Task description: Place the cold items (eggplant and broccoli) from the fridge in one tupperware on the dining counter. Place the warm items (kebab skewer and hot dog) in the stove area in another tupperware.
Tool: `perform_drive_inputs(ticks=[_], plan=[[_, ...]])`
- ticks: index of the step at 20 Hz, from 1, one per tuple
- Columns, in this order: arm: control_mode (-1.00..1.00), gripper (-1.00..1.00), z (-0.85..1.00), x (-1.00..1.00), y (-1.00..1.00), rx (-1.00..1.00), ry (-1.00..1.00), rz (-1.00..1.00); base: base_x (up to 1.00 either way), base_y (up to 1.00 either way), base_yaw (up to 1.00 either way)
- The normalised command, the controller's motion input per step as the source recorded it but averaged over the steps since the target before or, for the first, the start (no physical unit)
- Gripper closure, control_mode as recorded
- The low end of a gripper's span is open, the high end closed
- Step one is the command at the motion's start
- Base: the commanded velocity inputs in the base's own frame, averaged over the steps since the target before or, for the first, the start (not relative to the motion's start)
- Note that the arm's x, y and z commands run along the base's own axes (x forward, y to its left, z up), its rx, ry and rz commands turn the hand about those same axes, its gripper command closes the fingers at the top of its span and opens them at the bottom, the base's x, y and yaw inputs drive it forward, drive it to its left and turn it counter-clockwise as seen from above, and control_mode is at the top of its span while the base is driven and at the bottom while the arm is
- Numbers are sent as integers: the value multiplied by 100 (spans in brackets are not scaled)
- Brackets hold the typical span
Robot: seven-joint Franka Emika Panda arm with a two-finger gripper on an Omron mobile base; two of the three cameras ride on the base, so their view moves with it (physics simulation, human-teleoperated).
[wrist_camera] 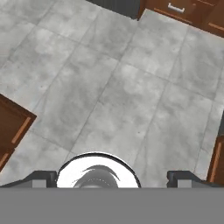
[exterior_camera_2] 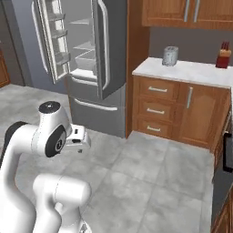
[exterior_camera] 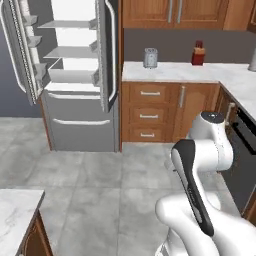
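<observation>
A: Left base view. What stands where, and why?

B: The fridge (exterior_camera: 75, 75) occupies the upper left, both doors swung wide so the white shelves are reachable. No eggplant or broccoli can be made out on them at this size. On the counter (exterior_camera: 200, 74), a toaster (exterior_camera: 150, 58) sits near its left end and a red knife block (exterior_camera: 198, 54) near its back edge, both clear of the working path. The arm (exterior_camera: 200, 165) is folded low at the lower right, a posture that judges well for travel, not reaching.

A: Right base view?

B: The same fridge (exterior_camera_2: 82, 54) stands open at upper left; its shelves again show no task item clearly. The toaster (exterior_camera_2: 170, 56) rests near the left corner of the counter (exterior_camera_2: 191, 72). The pincer (exterior_camera_2: 78, 139) sits tucked beside the arm's elbow, well apart from the fridge and below shelf level.

A: Hand view?

B: The pincer (wrist_camera: 111, 177) points down at bare floor (wrist_camera: 113, 96), its fingertips (wrist_camera: 43, 177) spread wide apart with nothing between them. Drawer fronts (wrist_camera: 183, 11) edge the top. The cold items probably lie in the fridge, ahead and above the pincer; the tupperware cannot be located.
</observation>
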Motion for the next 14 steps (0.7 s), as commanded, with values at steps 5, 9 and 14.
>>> perform_drive_inputs(ticks=[5,9,14], plan=[[100,-100,0,0,0,0,0,0,100,0,48],[100,-100,0,0,0,0,0,0,83,0,61],[100,-100,0,0,0,0,0,0,60,0,68]])
